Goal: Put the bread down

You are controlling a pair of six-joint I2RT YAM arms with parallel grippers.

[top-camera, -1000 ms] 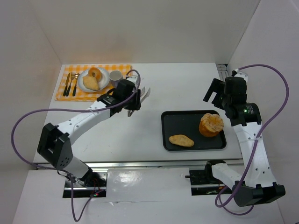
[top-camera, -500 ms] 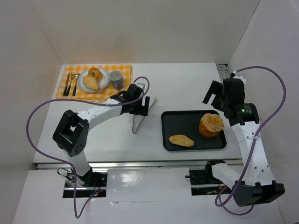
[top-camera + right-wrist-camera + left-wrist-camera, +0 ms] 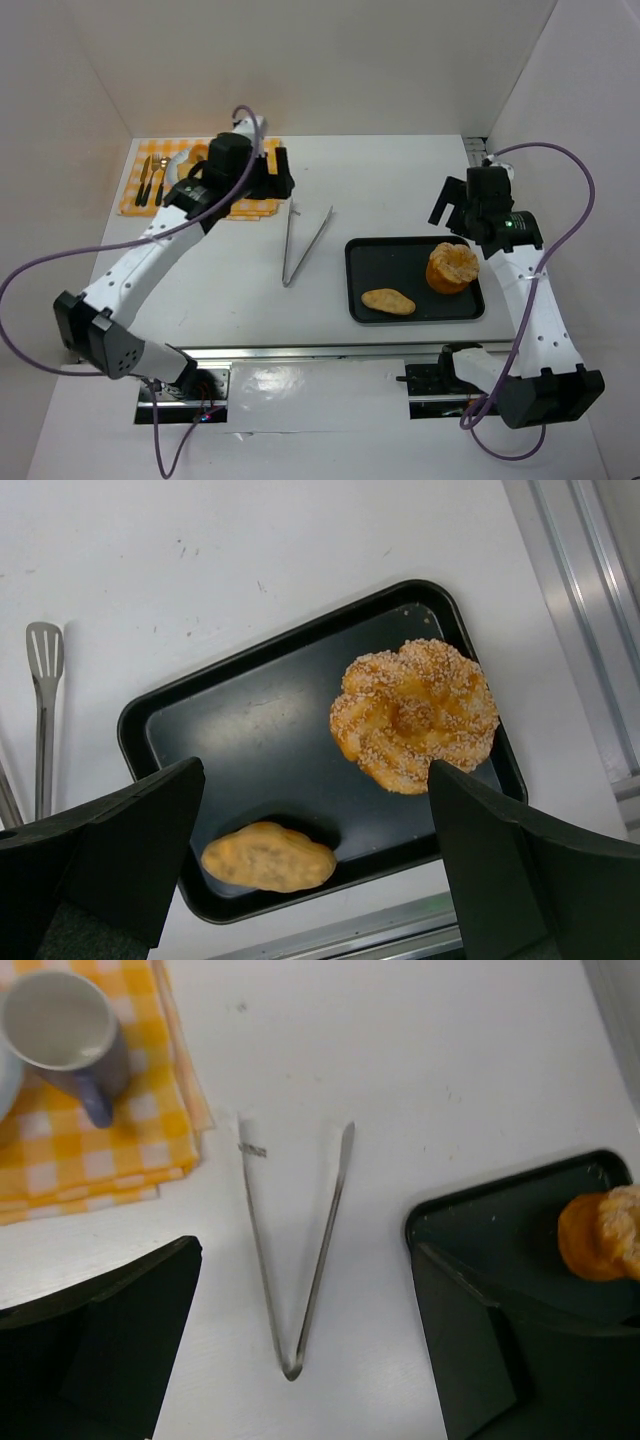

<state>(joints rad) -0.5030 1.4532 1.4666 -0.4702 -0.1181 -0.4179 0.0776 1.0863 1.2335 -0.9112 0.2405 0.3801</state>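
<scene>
Two breads lie on a black tray (image 3: 370,255): a round sesame-topped bread (image 3: 452,267) (image 3: 414,714) at its right and a flat oval bread (image 3: 388,301) (image 3: 268,857) at its near left. Metal tongs (image 3: 288,250) (image 3: 290,1365) lie spread on the white table left of the tray, with nothing touching them. My left gripper (image 3: 275,175) (image 3: 305,1248) hangs open high above the tongs, empty. Above the tray my right gripper (image 3: 455,205) (image 3: 315,772) is open and holds nothing.
A yellow checked cloth (image 3: 135,195) (image 3: 90,1150) lies at the back left with cutlery (image 3: 152,180) and a grey mug (image 3: 65,1035) on it. My left arm hides most of the plate there. Walls close in the table on three sides.
My left gripper opened and let go of the tongs, which now lie on the table. The left arm rose and drew back toward the cloth. The right arm shifted slightly.
</scene>
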